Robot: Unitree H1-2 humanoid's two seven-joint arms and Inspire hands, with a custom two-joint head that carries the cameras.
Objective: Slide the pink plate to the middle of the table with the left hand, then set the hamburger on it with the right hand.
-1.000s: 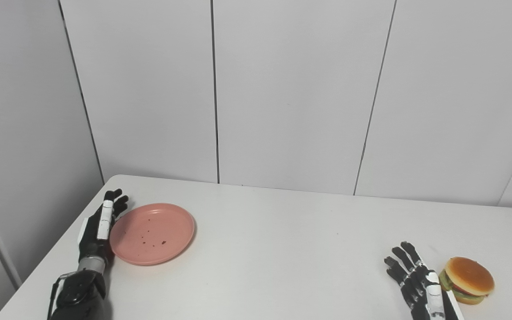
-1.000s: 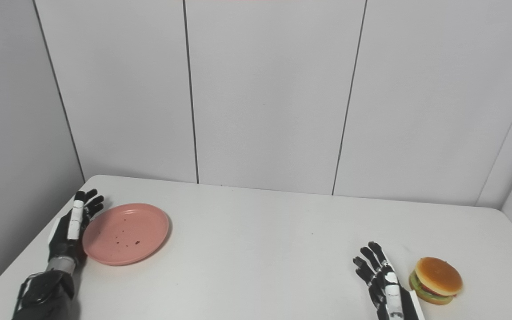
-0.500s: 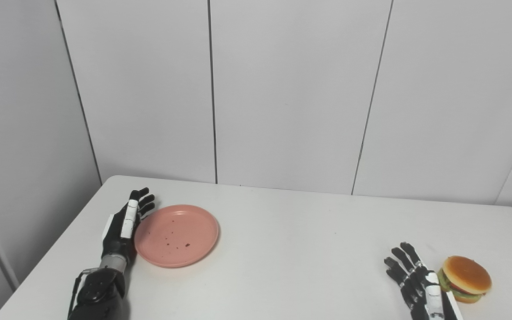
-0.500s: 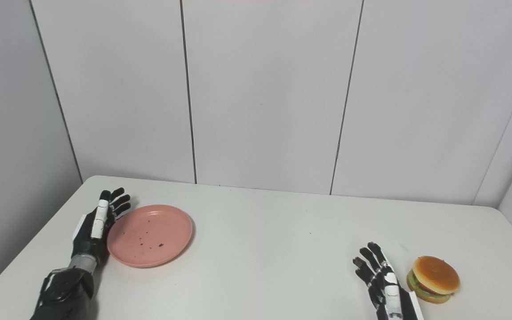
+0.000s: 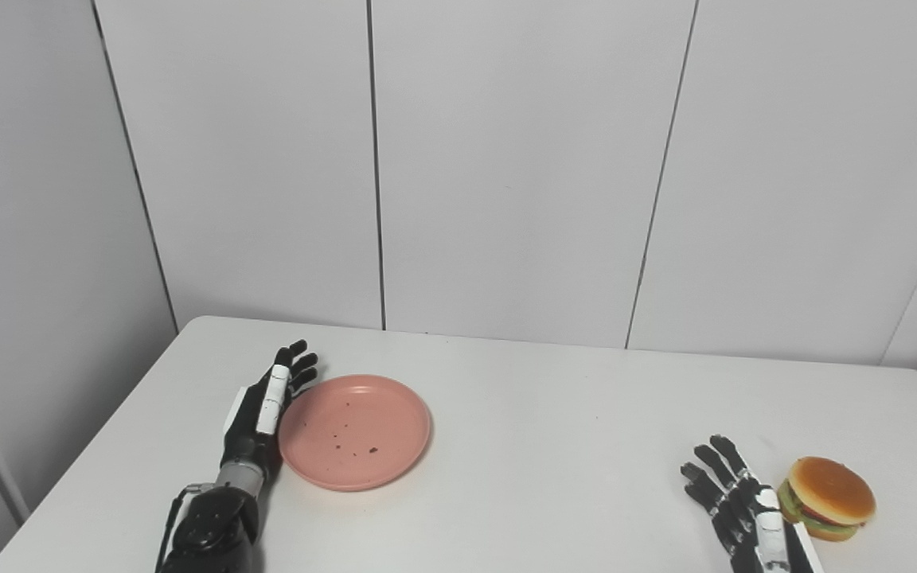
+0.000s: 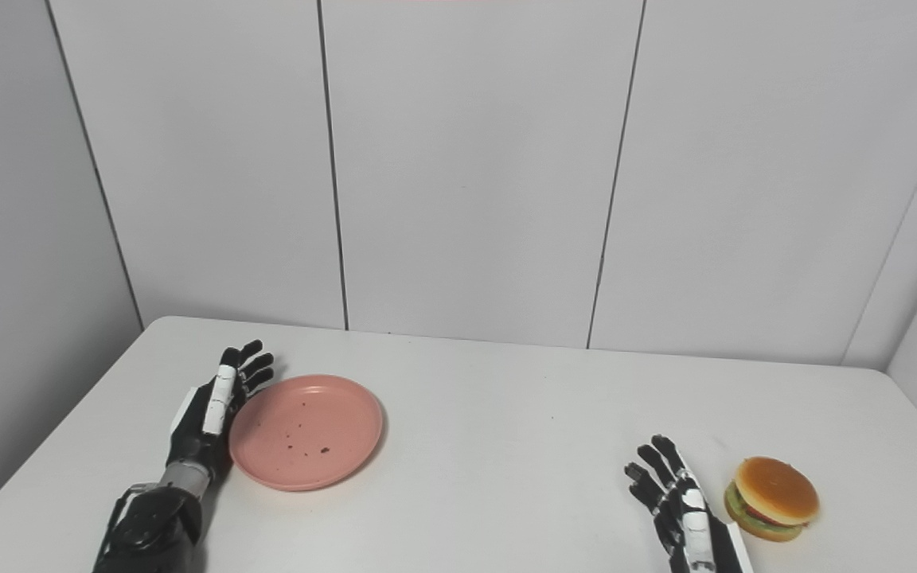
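A pink plate (image 5: 354, 430) with dark specks lies flat on the left-centre of the white table (image 5: 538, 446). My left hand (image 5: 266, 407) is open, fingers straight, its edge pressed against the plate's left rim. A hamburger (image 5: 827, 498) with a tan bun and green and red layers sits near the table's front right. My right hand (image 5: 735, 500) rests open just left of the hamburger, fingers spread, holding nothing; a small gap separates them.
Grey wall panels (image 5: 506, 175) stand right behind the table's far edge. The table's left edge (image 5: 100, 446) runs close beside my left arm. The hamburger is near the right edge.
My left hand has pushed the pink plate rightward across the table. The right hand and hamburger stay in place; the view has shifted slightly.
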